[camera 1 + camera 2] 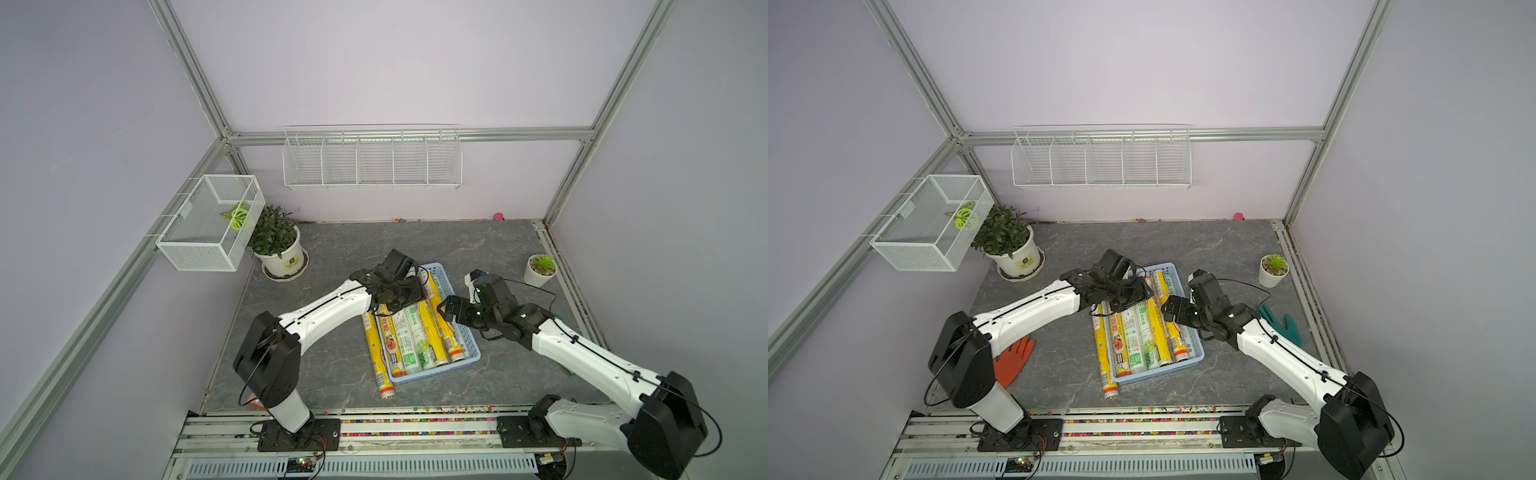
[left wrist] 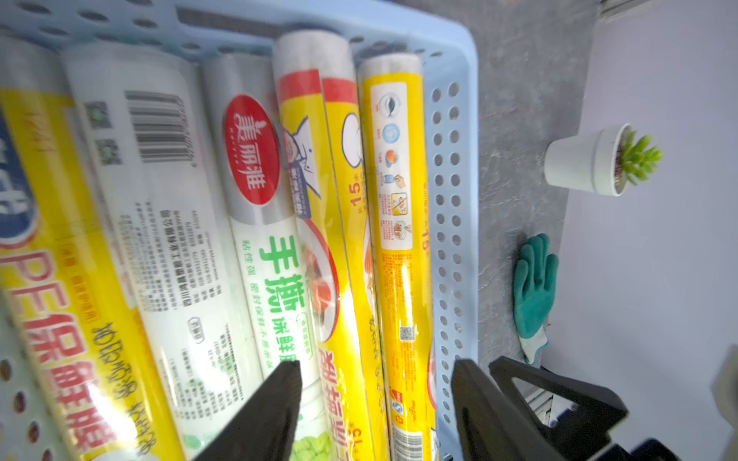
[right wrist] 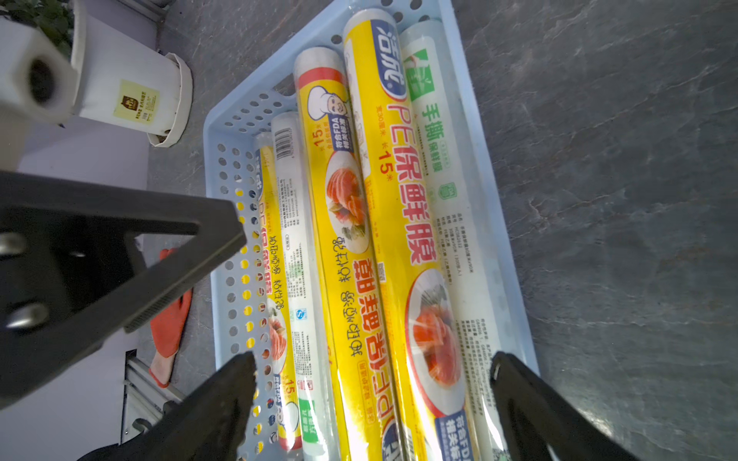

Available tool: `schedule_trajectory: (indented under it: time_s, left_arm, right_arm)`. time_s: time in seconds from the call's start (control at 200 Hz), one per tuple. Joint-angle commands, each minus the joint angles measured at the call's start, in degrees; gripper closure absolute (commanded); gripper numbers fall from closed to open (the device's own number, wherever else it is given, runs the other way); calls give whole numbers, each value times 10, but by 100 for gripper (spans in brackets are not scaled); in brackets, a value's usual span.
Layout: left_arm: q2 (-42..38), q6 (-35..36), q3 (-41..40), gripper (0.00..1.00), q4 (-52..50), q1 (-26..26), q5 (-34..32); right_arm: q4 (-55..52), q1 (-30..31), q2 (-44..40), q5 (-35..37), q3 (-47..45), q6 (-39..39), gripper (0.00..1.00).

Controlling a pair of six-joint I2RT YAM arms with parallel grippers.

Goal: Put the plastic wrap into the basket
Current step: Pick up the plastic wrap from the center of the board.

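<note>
With left gripper (image 2: pixel 375 365) and right gripper (image 3: pixel 371 359) held apart, empty, above the basket (image 2: pixel 451 159), 1 plastic wrap roll (image 1: pixel 377 361) on the table (image 1: pixel 332 270), base-side of the left gripper, is to be grasped next.

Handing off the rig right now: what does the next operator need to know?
Left gripper: open, empty, above the far end of the basket.
Right gripper: open, empty, above the basket's right edge.
Done: several plastic wrap rolls lie lengthwise in the basket.
Left: one yellow roll lies on the table, outside along the basket's left wall; put it in.
</note>
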Motion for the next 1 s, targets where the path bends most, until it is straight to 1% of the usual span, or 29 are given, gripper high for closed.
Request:
schedule_trajectory:
  time_s: [0.0,0.095,0.185,0.31,0.35,0.43,0.49,0.54,0.625,0.66,0.77,0.885,0.965,0.995]
  left_arm:
    - [-57,12,-43,31,24,-3,-71]
    - [-102,-4,-73,31,14,-2,-120]
    - [-138,-12,-95,31,-10,-2,-171]
    - [-195,-10,-142,31,-23,1,-224]
    - [-218,-22,-159,32,-37,2,-248]
    - [-280,-38,-214,34,-38,3,-291]
    - [-331,-41,-264,33,-17,4,-314]
    - [-380,-40,-307,31,0,13,-308]
    - [-452,-52,-361,31,2,35,-286]
    - [-480,-51,-383,29,8,43,-274]
    - [-547,-25,-444,24,49,63,-215]
    - [-555,3,-469,21,62,73,-159]
    - [-536,-8,-468,21,44,83,-153]
    - [-528,-7,-470,21,50,90,-140]
  right_arm:
    - [20,-2,-5,-31,18,-15,3]
    - [19,3,10,-47,41,-27,3]
    - [-3,26,36,-39,78,-50,2]
    - [-52,82,94,-1,149,-87,3]
    - [-64,101,115,12,170,-98,3]
    - [-88,136,154,36,212,-114,3]
    - [-101,158,180,51,238,-125,3]
    - [-110,172,200,59,257,-130,3]
    - [-126,194,237,72,287,-136,3]
    - [-132,204,250,81,300,-138,3]
    - [-147,233,287,113,332,-141,4]
    - [-152,245,314,130,349,-125,4]
    - [-150,245,322,134,348,-97,4]
    - [-149,243,322,135,347,-89,4]
